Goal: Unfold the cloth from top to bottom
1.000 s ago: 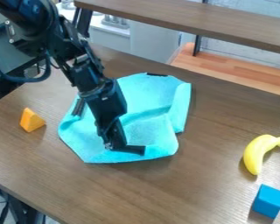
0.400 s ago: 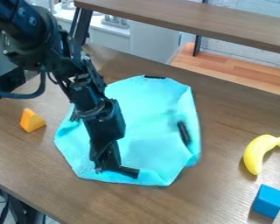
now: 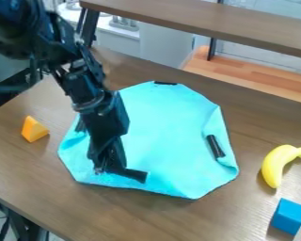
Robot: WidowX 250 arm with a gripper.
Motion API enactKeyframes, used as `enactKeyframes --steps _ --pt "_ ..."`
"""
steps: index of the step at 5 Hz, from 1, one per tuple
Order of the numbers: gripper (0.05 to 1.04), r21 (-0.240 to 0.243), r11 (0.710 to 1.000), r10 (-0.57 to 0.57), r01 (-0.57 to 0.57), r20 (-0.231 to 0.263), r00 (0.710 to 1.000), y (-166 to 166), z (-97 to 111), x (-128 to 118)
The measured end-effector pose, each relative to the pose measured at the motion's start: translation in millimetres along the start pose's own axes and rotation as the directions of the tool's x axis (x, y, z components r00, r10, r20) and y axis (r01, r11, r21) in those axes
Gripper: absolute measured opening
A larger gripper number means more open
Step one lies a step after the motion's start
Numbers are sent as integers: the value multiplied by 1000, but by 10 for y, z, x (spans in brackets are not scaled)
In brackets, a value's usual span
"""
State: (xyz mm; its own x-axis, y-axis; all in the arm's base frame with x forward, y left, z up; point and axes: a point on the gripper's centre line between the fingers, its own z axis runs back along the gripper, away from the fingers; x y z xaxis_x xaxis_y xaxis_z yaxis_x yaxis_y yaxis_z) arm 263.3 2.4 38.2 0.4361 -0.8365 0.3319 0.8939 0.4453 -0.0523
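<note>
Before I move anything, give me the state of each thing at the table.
Cloth: mostly spread out, right edge curled over.
End effector: low over the cloth's near left part.
Banana: lying, right of the cloth.
Blue block: resting, nearer than the banana.
Orange wedge: resting, left of the cloth.

Black arm [image 3: 81,82] enters upper left, slanting down and rightward. Wrist [image 3: 101,109] angled steeply down. Gripper [image 3: 120,171] lowest, left of view's centre, below mid-height.

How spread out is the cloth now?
Mostly spread, not fully: the cloth lies broad and largely flat on the table, but its edge is folded over beside the black strip at the right.
</note>
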Motion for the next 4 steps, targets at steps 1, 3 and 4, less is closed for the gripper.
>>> enactKeyframes --steps 1,3,4 --pt "61 17 1000 13 -13 -19 1000 15 -10 18" --pt "435 -13 997 76 -77 -69 995 71 -101 65" --pt "770 39 992 122 -120 -58 991 289 51 45"
